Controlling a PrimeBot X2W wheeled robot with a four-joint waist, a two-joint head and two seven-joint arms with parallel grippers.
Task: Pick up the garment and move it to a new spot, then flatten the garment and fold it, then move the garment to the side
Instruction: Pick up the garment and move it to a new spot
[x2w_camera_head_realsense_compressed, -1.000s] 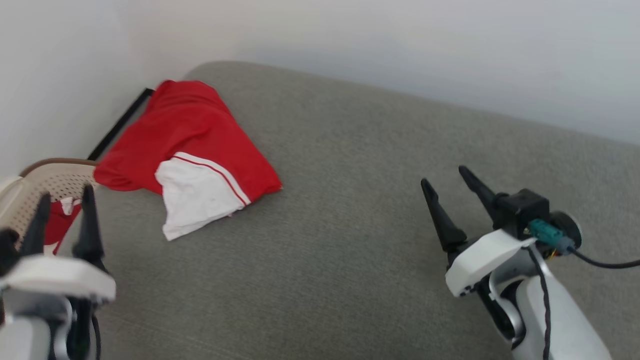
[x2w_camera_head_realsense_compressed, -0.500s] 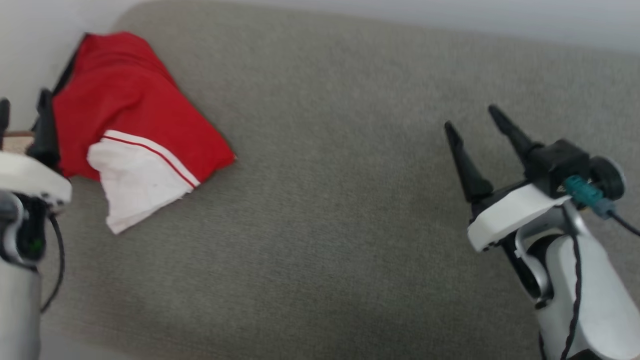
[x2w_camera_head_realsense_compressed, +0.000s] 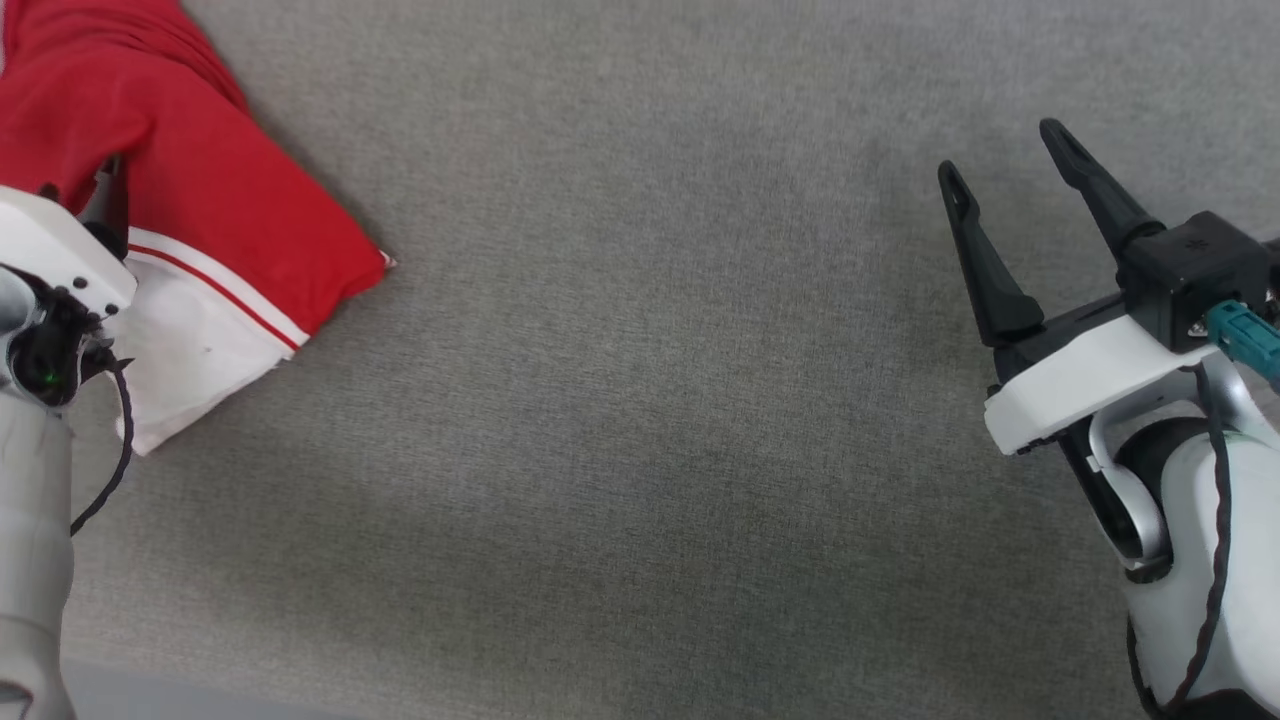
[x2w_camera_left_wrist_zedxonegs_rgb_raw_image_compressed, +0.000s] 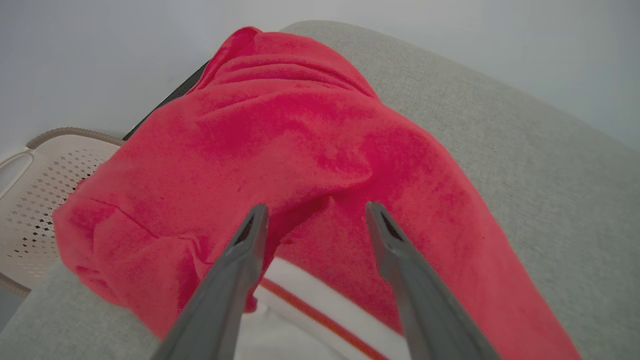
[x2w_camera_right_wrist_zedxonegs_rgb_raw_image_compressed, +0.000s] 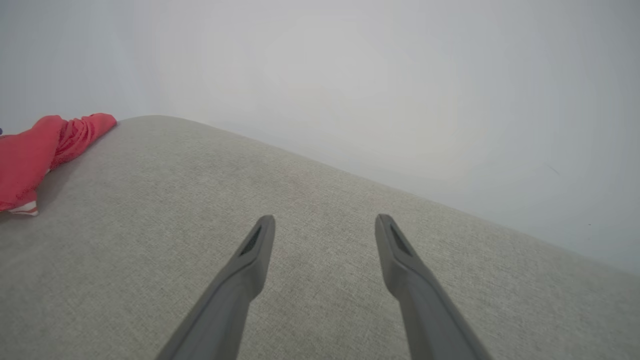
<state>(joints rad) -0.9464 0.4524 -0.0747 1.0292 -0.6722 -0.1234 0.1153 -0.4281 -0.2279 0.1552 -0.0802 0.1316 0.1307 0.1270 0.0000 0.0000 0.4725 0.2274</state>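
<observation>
Lying crumpled: soft bright-red fabric garment (x2w_camera_left_wrist_zedxonegs_rgb_raw_image_compressed: 300, 130), white panel with thin red stripe, at the left end of a grey woven upholstered surface (x2w_camera_head_realsense_compressed: 640, 400), beside a cream perforated plastic basket (x2w_camera_left_wrist_zedxonegs_rgb_raw_image_compressed: 35, 200). Left tool (x2w_camera_left_wrist_zedxonegs_rgb_raw_image_compressed: 312, 210): released, fingers spread just over the red folds. Right tool (x2w_camera_head_realsense_compressed: 1000, 150): released, well apart, above bare upholstery. Step, as judged: first pick-up, nothing grasped yet. Next move calls for lowering and clenching on a fold.

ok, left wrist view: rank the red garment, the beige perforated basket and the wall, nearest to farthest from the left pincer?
1. soft bright-red fabric garment with white trim: right at the tips of the open left pincer.
2. beige perforated plastic basket: at that view's left, past the garment's edge.
3. plain pale wall: behind both, across the top.
</observation>
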